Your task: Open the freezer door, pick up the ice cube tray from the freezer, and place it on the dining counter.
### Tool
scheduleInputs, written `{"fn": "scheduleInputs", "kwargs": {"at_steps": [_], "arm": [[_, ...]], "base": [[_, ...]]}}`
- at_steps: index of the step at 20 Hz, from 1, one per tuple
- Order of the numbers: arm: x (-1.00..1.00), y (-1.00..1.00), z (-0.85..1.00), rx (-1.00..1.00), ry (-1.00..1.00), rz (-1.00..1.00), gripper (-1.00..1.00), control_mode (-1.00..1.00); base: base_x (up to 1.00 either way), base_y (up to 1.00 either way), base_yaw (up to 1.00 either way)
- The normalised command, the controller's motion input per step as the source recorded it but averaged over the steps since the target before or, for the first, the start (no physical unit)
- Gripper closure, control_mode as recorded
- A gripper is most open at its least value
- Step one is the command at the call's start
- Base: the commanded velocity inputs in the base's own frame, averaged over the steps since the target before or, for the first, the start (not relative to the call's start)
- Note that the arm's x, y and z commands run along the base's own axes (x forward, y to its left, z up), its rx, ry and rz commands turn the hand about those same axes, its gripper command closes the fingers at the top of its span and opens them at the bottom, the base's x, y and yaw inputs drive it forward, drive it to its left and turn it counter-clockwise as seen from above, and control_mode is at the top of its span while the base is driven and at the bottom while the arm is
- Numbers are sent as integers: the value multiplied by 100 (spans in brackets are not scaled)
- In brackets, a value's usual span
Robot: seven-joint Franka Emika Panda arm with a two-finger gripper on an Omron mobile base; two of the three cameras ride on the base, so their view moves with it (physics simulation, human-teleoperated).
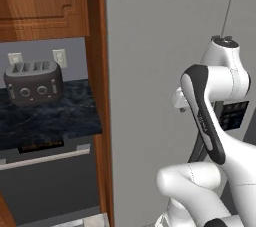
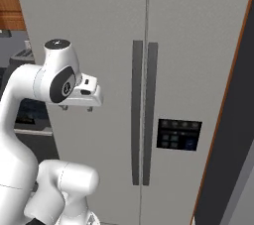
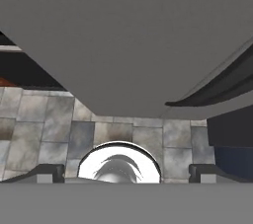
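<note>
Freezer doors shut, just ahead of open jaws

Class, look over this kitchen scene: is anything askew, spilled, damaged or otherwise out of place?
Nothing stands out. The freezer doors are shut, their handles straight and parallel. The toaster sits upright on the worktop, with no spill around it. The hand is open and holds nothing.
</note>
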Motion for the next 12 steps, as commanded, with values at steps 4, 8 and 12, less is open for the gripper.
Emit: {"fn": "scheduleInputs", "kwargs": {"at_steps": [4,8,12], "arm": [[0,0,0,0,0,0,-100,100],[0,0,0,0,0,0,-100,100],[0,0,0,0,0,0,-100,100]], "base": [[31,-26,2],[39,-28,9],[39,-23,10]]}}
